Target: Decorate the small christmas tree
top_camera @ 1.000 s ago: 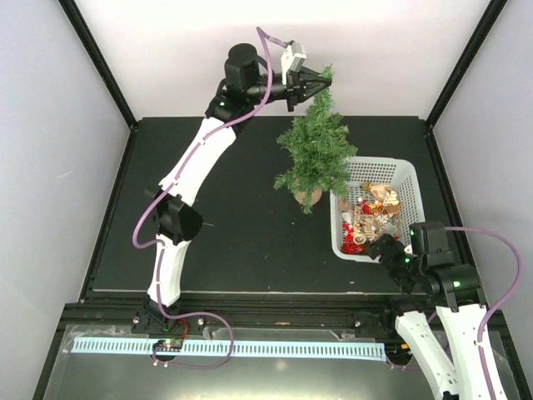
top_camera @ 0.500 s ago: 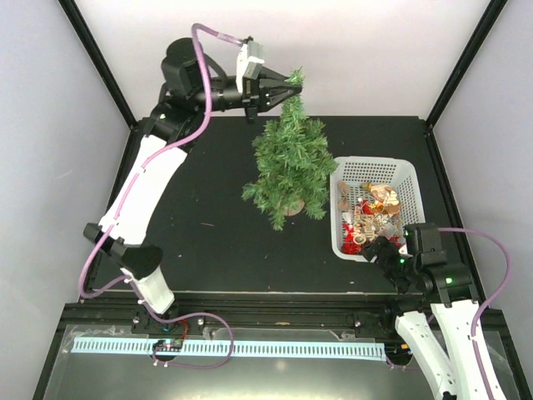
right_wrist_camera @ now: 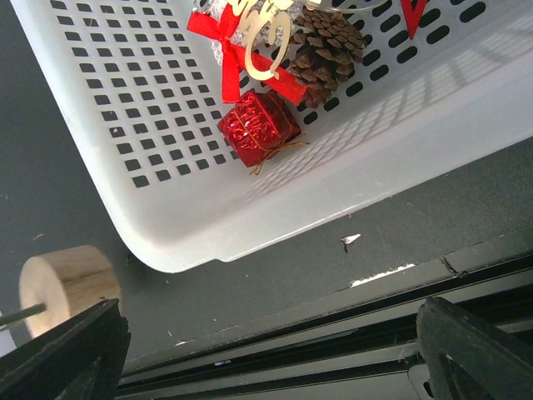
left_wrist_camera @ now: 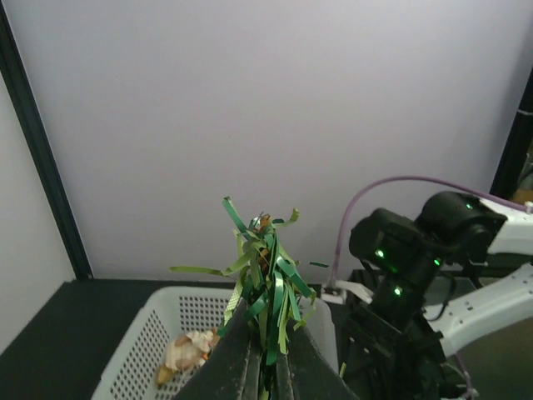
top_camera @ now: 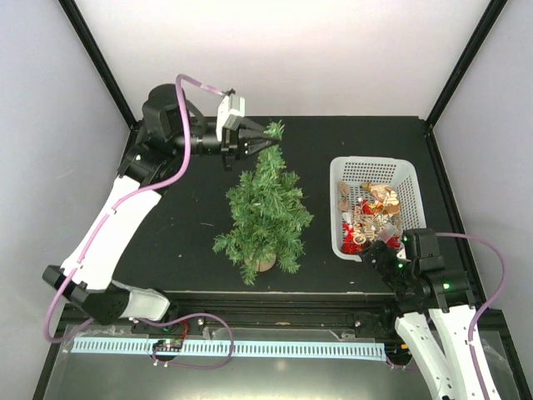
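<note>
The small christmas tree hangs over the table, its brown base down, leaning slightly. My left gripper is shut on the tree's top tip. In the left wrist view the green needles of the tip stick up from between the closed fingers. My right gripper hovers open over the near left corner of the white basket. The right wrist view shows its gripper with nothing between its wide-apart fingers. The tree's wooden base appears at the left of that view.
The basket holds ornaments: a red gift box, a pine cone, red bows and gold pieces. It sits at the table's right side. Black frame posts stand at the back corners, and a rail runs along the near edge.
The left arm has carried the tree by its tip leftward and toward the near edge, away from the basket. The right gripper has drifted slightly nearer and stays open.
</note>
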`<action>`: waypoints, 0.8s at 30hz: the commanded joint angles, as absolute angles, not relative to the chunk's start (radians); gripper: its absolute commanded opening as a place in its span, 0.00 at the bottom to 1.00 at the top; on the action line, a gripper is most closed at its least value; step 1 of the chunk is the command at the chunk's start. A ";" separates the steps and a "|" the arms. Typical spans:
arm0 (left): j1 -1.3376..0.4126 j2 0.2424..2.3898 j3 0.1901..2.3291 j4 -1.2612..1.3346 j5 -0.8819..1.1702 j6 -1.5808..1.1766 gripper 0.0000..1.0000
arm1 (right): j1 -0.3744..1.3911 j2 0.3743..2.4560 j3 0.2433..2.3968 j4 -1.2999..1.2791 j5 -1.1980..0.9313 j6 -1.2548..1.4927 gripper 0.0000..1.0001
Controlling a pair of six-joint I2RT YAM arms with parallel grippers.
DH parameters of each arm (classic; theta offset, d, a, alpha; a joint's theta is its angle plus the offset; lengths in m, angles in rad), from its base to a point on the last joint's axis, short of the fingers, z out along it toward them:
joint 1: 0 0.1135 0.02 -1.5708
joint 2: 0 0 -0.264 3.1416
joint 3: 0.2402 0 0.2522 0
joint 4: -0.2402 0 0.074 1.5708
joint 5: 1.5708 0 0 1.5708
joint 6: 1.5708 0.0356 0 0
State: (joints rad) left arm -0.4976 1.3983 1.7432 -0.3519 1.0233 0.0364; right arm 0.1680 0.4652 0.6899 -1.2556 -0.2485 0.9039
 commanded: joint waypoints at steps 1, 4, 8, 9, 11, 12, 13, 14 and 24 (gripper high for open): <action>-0.490 1.249 1.643 -0.260 1.022 0.082 0.02 | 0.173 0.429 0.672 -1.253 -0.269 0.923 0.95; -0.489 1.196 1.589 -0.252 1.013 0.093 0.02 | 0.173 0.411 0.663 -1.269 -0.272 0.933 0.95; -0.489 1.163 1.552 -0.249 1.004 0.119 0.01 | 0.173 0.399 0.660 -1.284 -0.273 0.940 0.95; -0.489 1.161 1.547 -0.249 1.001 0.125 0.01 | 0.174 0.398 0.661 -1.286 -0.273 0.941 0.95; -0.488 1.161 1.536 -0.250 0.995 0.136 0.02 | 0.173 0.399 0.664 -1.287 -0.273 0.944 0.95; -0.487 1.163 1.528 -0.250 0.994 0.145 0.02 | 0.173 0.400 0.667 -1.286 -0.274 0.944 0.95; -0.487 1.163 1.519 -0.251 0.992 0.156 0.01 | 0.173 0.401 0.670 -1.288 -0.273 0.946 0.95; -0.487 1.164 1.509 -0.250 0.987 0.164 0.02 | 0.173 0.403 0.673 -1.289 -0.272 0.944 0.95; -0.476 1.153 1.448 -0.215 0.964 0.141 0.02 | 0.174 0.393 0.693 -1.315 -0.266 0.941 0.95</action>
